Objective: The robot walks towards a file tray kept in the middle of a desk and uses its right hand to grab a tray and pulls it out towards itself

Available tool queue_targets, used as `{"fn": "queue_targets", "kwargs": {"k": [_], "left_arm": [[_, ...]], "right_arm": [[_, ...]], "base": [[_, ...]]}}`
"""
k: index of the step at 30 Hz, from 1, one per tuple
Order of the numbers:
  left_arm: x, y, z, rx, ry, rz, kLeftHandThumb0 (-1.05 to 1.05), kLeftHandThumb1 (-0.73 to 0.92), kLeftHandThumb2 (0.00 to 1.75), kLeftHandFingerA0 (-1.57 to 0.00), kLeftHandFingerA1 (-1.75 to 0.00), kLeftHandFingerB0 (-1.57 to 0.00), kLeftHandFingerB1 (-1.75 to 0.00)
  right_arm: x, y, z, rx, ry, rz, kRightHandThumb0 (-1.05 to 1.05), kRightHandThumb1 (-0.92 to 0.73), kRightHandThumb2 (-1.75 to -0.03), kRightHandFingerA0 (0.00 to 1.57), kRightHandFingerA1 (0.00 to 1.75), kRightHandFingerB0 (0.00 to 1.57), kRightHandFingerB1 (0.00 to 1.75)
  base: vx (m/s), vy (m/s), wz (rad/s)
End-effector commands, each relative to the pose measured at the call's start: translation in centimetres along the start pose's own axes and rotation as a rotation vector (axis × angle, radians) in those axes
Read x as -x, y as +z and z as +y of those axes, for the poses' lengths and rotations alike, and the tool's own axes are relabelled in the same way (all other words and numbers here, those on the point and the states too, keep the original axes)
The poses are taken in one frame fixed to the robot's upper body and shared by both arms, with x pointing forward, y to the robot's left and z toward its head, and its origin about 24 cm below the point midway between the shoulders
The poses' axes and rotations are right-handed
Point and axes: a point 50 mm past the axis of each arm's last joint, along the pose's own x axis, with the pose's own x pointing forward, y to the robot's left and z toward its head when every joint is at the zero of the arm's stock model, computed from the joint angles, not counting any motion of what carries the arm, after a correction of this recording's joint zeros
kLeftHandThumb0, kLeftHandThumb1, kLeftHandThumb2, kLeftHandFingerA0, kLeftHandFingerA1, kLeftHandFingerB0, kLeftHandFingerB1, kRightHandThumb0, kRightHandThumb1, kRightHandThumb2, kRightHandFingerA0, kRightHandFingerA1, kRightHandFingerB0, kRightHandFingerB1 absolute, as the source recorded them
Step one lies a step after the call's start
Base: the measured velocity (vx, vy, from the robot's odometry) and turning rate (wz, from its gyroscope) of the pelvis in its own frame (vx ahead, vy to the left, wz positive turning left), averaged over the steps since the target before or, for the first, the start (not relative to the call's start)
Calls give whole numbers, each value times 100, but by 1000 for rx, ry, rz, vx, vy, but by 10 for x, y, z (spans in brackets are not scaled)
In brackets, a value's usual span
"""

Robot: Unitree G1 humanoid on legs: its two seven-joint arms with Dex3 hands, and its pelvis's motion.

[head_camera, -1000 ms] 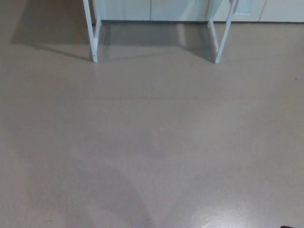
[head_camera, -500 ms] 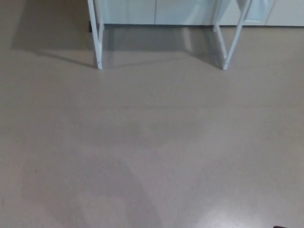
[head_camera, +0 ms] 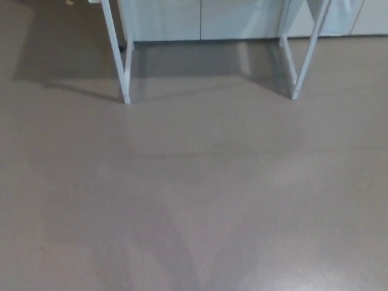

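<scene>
Across bare grey floor (head_camera: 194, 200), white desk legs (head_camera: 118, 60) at top, neither hand showing, fingers' state unknowable

Plain grey-brown floor (head_camera: 194, 200) fills most of the view. Two white desk legs (head_camera: 123, 66) (head_camera: 301, 60) stand at top, casting soft shadows leftward. Pale cabinet fronts (head_camera: 200, 18) behind them.

The floor (head_camera: 194, 200) is a plain grey-beige with no pattern, darker where soft shadows fall across the upper left of the frame and in a faint V shape at the bottom centre. Two white frame legs (head_camera: 124, 73) stand at the upper left and two more (head_camera: 300, 66) at the upper right. Behind them, along the top edge, pale bluish-white cabinet fronts (head_camera: 200, 18) show thin dark seams.
</scene>
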Motion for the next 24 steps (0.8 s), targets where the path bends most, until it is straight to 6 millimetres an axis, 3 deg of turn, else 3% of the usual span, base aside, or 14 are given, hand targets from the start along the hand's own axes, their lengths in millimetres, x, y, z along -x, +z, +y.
{"fn": "queue_targets", "kwargs": {"k": [1,9,17,22,23,24], "left_arm": [[-1,10,-5,28,31,-43,-9,38,83,-34,-56,-20,-50],[-5,8,-20,53,62,-38,-9,38,83,-31,-55,-21,-50],[-5,-8,-27,-47,36,0,-7,38,83,-26,-53,-23,-51],[-9,-7,-27,-103,33,-13,-10,36,80,-29,-54,-26,-51],[-8,-8,-27,-150,29,-17,-14,54,55,-39,-40,-36,-37],[-6,-9,-26,-172,26,-17,-15,54,55,-39,-40,-37,-37]], "right_arm": [[0,1,1,7,-9,-22,-21,-52,-55,66,53,54,48],[2,-4,5,-4,-6,-13,-22,-53,-55,63,52,52,47],[1,-3,10,-5,11,-19,-20,-52,-55,64,53,52,48],[-5,5,12,-14,12,-37,-20,-51,-54,63,53,53,49],[-5,3,12,-4,11,-31,-22,-51,-54,62,52,53,48],[-4,1,12,1,9,-26,-22,-51,-55,63,52,53,48]], "base": [[208,322,-9],[192,107,2],[195,-187,10],[210,-179,7],[191,-62,-3],[190,-44,-3]]}}
